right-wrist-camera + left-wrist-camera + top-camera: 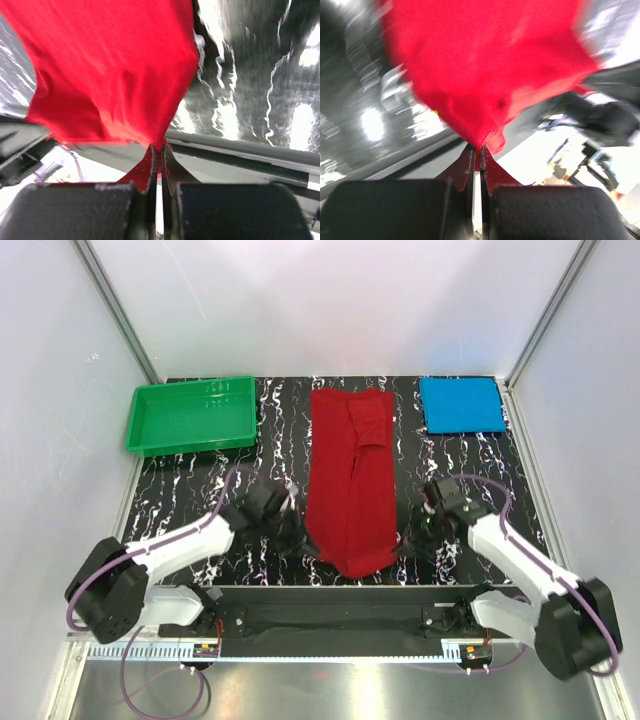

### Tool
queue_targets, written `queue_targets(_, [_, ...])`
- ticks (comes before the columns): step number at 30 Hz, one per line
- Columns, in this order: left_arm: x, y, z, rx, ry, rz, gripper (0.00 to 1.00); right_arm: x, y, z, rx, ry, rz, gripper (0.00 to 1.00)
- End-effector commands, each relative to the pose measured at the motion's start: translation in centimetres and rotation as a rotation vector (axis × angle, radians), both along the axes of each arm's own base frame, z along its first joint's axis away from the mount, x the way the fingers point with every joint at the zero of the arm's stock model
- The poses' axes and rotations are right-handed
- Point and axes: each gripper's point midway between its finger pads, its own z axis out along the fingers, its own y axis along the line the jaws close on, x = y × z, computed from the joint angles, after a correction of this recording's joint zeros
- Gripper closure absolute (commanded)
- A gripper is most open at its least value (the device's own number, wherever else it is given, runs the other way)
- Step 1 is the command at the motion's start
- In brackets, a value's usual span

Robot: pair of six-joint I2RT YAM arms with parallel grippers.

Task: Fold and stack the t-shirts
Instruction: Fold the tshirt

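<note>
The black marbled table (470, 455) carries the deep red t-shirt (350, 480), folded into a long strip down its middle (one sleeve turned in at the far end). The green tray (190, 447) sits at the far left. The blue t-shirt (461, 405), a neat folded rectangle, lies at the far right. The left gripper (480, 150) and the right gripper (159, 148) each pinch a near corner of the red cloth, jaws pressed together.

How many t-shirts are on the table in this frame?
2. The deep red cloth t-shirt lies lengthwise mid-table; the bright blue cloth t-shirt, a folded rectangle, sits at the far right corner.
</note>
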Motion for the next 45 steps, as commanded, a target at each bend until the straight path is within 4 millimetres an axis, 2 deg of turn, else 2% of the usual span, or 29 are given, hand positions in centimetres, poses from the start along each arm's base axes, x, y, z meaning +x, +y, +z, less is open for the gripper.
queue_targets(1, [5.2,-1.5,3.9,-0.055,-0.095,0.056,1.00,4.1,-0.2,2.3,0.012,-0.061,0.009,1.00])
queue_targets(2, [7.1,-1.9,5.6,-0.078,-0.140,0.059,1.00,5.2,-0.5,2.6,0.015,-0.068,-0.004,1.00])
queue_targets(3, [8.9,-1.4,6.2,-0.081,-0.154,0.091,1.00,7.4,-1.0,3.0,0.026,-0.082,-0.021,1.00])
queue_targets(4, [10.3,-1.3,5.5,-0.064,-0.135,0.101,1.00,8.5,-1.2,3.2,0.026,-0.085,-0.026,1.00])
queue_targets(5, [12.2,-1.7,7.0,-0.085,-0.179,0.100,1.00,9.6,-1.4,3.3,0.024,-0.089,-0.025,1.00])
queue_targets(6, [13.8,-1.3,7.0,-0.094,-0.170,0.112,1.00,11.8,-1.6,3.7,0.018,-0.098,-0.018,1.00])
queue_targets(7, [15.6,-1.8,7.1,-0.095,-0.167,0.112,1.00,12.8,-1.7,3.8,0.017,-0.096,-0.014,1.00])
queue_targets(8, [16.7,-1.8,6.8,-0.091,-0.159,0.112,1.00,13.8,-1.6,4.0,0.022,-0.096,-0.012,1.00])
queue_targets(9, [17.8,-1.7,6.9,-0.101,-0.162,0.104,1.00,15.8,-1.5,4.2,0.023,-0.094,-0.013,1.00])
queue_targets(10, [19.3,-2.0,7.9,-0.116,-0.181,0.103,1.00,16.7,-1.7,4.3,0.026,-0.093,-0.017,1.00])
queue_targets(11, [20.2,-2.2,6.5,-0.103,-0.151,0.102,1.00,17.6,-1.7,4.2,0.025,-0.085,-0.016,1.00])
queue_targets(12, [21.1,-2.0,6.5,-0.111,-0.149,0.107,1.00,19.2,-1.7,4.1,0.024,-0.075,-0.016,1.00])
queue_targets(13, [22.2,-2.2,6.9,-0.120,-0.158,0.112,1.00,19.9,-1.6,4.1,0.031,-0.075,-0.008,1.00])
queue_targets(14, [22.8,-2.1,6.1,-0.113,-0.140,0.121,1.00,20.6,-1.7,4.2,0.035,-0.074,-0.011,1.00])
queue_targets(16, [24.1,-1.8,6.1,-0.127,-0.146,0.140,1.00,22.5,-1.6,4.1,0.039,-0.071,-0.007,1.00])
queue_targets(17, [24.5,-1.7,5.4,-0.122,-0.132,0.151,1.00,23.8,-1.7,4.2,0.043,-0.079,-0.008,1.00])
queue_targets(20, [25.5,-1.5,5.2,-0.137,-0.130,0.172,1.00,25.7,-1.8,4.1,0.051,-0.091,-0.006,1.00])
queue_targets(26, [27.0,-0.9,4.2,-0.142,-0.119,0.215,1.00,28.0,-1.6,3.4,0.083,-0.078,0.001,1.00])
queue_targets(36, [29.9,-1.9,4.1,-0.180,-0.124,0.211,1.00,30.1,-1.9,3.3,0.097,-0.089,-0.017,1.00])
queue_targets(45, [31.0,-1.7,2.7,-0.179,-0.096,0.224,1.00,31.3,-1.8,2.1,0.135,-0.073,-0.019,0.98])
